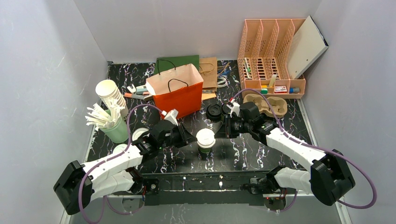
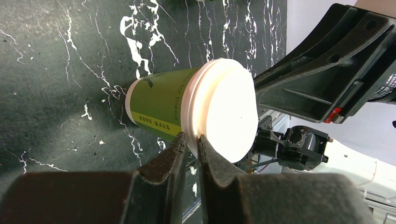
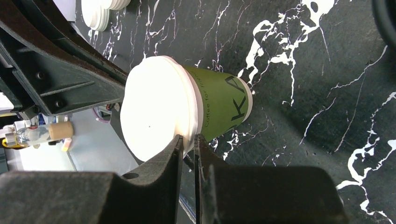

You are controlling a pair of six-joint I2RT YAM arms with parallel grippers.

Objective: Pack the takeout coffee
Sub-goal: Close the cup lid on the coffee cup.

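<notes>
Takeout coffee (image 3: 219,105), white lid (image 3: 156,107): green wall lettered "Coffee for friend", "KA". Left gripper (image 2: 190,137) and right gripper (image 3: 188,138): fingers pressed together beside the lid.

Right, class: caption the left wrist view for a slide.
Green paper cup, white lid, on dark marbled table beyond the nearly shut left gripper.

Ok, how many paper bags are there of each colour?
orange bag: 1
green bag: 1
brown bag: 1
Total: 3
</notes>
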